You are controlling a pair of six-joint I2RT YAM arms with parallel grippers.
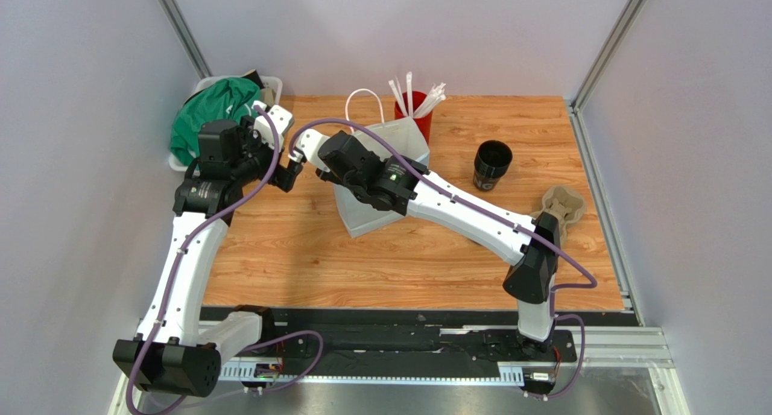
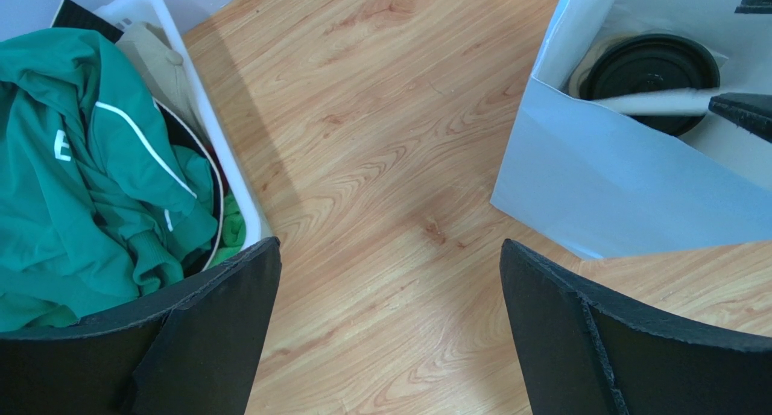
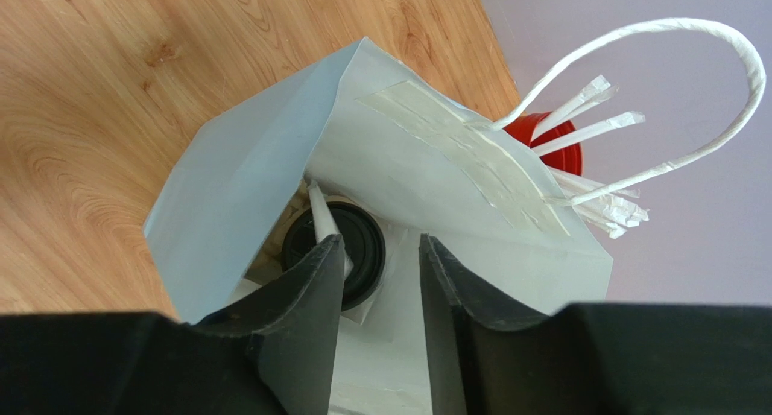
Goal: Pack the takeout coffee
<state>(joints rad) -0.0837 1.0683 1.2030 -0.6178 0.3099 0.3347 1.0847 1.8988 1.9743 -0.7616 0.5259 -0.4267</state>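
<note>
My right end effector (image 3: 379, 275) hangs in the mouth of the white paper bag (image 3: 226, 189), fingers parted with nothing between them: released. Directly below its tips, one lidded coffee cup (image 3: 361, 239) stands inside the bag. A wrapped straw (image 3: 319, 207) lies over the lid beside one finger; whether that finger touches the straw I can't tell from here.

The danger is in coming out. The bag wall leans close around both fingers, so a slanted lift could drag the paper, tip the bag and topple the cup. The looped handle (image 3: 707, 98) just beyond the tips could snag too.

Well out to the right of this end effector, the second coffee cup (image 1: 492, 164) stands on the worktop (image 1: 299, 252), not yet packed. Lowering it in blind could knock the first one over. My left end effector (image 2: 390, 252) is spread wide and empty, hovering beside the bag.
</note>
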